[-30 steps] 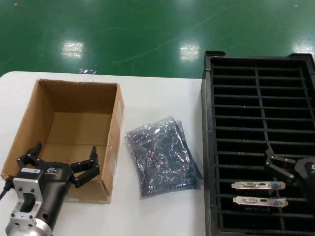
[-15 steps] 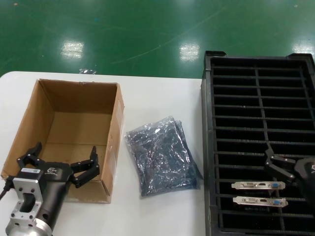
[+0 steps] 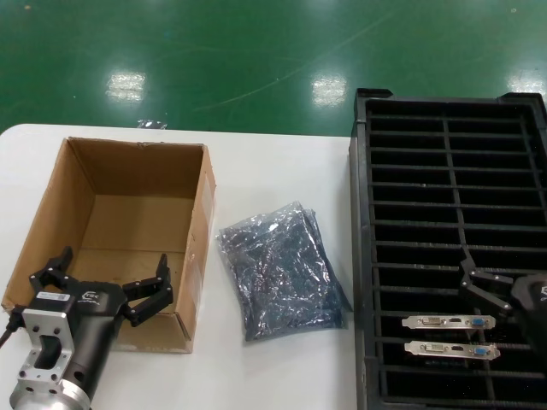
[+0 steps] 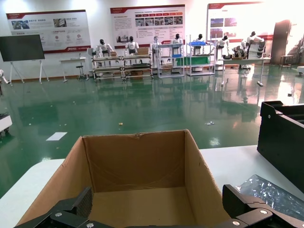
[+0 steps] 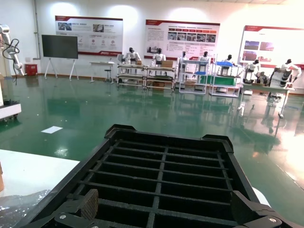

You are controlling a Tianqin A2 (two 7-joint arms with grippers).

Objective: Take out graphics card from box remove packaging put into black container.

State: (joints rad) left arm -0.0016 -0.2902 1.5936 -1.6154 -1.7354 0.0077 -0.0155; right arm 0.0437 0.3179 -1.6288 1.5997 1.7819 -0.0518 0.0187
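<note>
The black container (image 3: 449, 248) lies beneath the right gripper (image 3: 504, 299), its fingers spread; two graphics cards (image 3: 449, 322) stand slotted just beside it. The box (image 3: 128, 222) opens ahead of the left gripper (image 3: 107, 286), fingers apart and empty. The packaging (image 3: 282, 269) lies between the grippers.

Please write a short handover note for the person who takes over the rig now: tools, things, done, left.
Left tool: open, holding nothing, at the near edge of the box.
Right tool: open, over the black container.
Box looks empty.
Packaging lies on the table between box and container.
Done: two graphics cards stand in near slots.
Left: whether the packaging still holds a card cannot be told; check it.
</note>
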